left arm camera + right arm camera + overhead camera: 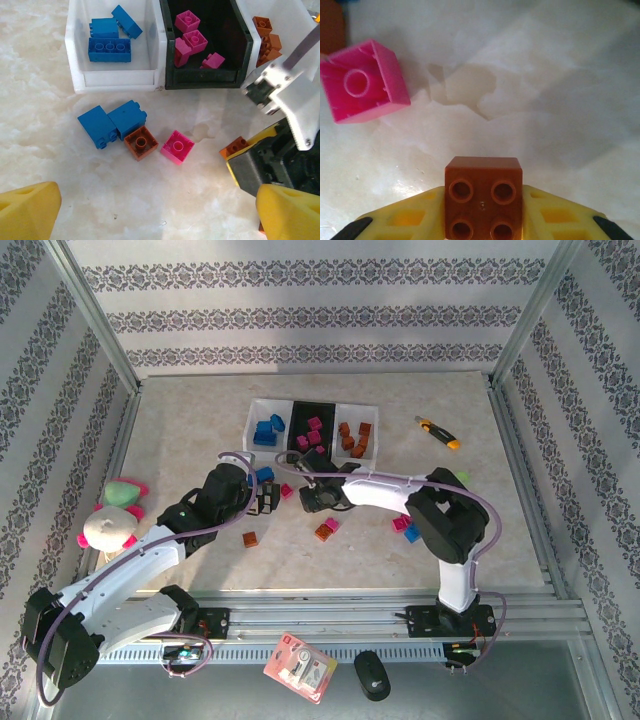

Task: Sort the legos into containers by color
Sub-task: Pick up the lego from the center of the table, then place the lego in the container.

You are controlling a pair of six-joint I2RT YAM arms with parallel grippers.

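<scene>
**Top view.**
- Right gripper [311, 498]: mid-frame, below the black tray [312, 406]. Its load is too small to tell here.
- Left gripper [265, 502]: just left of it, the two arms close together.
- Right white tray [357, 410]: upper centre, with orange-brown pieces inside.

**Left wrist view.**
- Left gripper [160, 215]: yellow fingers spread to the bottom corners, nothing between them.
- Loose at centre: two blue bricks [111, 122], a loose brown brick [141, 142] and a pink brick [177, 146].

**Right wrist view.**
- Right gripper [483, 220]: pinched on the orange-brown brick [483, 195], which sits studs up at bottom centre, squeezed on both flanks.

**Handling, as I judge it.** Raise the brick above the tray wall first. Swing it wide of the left arm, then let go low over the right white tray.
</scene>
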